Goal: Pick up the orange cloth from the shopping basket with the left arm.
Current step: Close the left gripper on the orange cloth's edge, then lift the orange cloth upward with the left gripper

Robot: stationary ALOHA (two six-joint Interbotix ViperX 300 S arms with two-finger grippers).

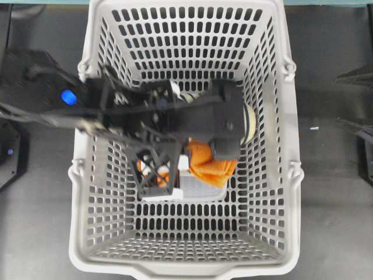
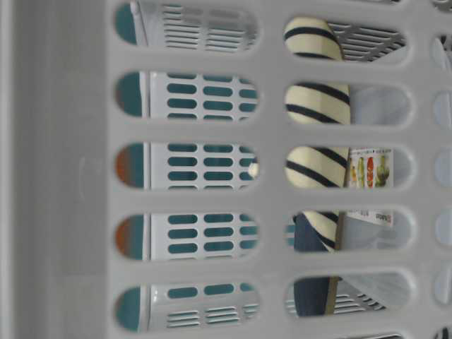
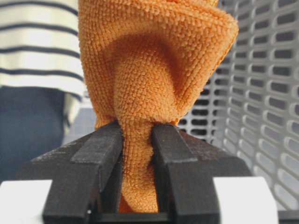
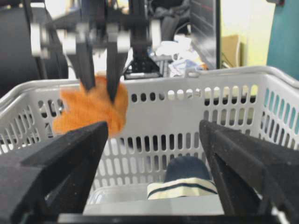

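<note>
Left wrist view settles the key relation: the orange cloth sits directly between the 2 fingers of the left tool, which are closed to a narrow gap on a pinched neck of fabric. The rest of the cloth bunches and fans out beyond the fingertips, so its long axis runs along the tool's own line.

Right wrist view shows the cloth hanging from the left tool at about the height of the shopping basket rim, apart from the striped slipper lying low in the basket. Overhead, the left tool reaches in from the left wall with the cloth near the basket's middle, inside the rim.

The right tool is spread wide and holds nothing; it stands outside the basket.

Judging by this, the grip looks secure and what remains is a straight rise clear of the rim, with the loose lower folds the likeliest part to brush a wall.
</note>
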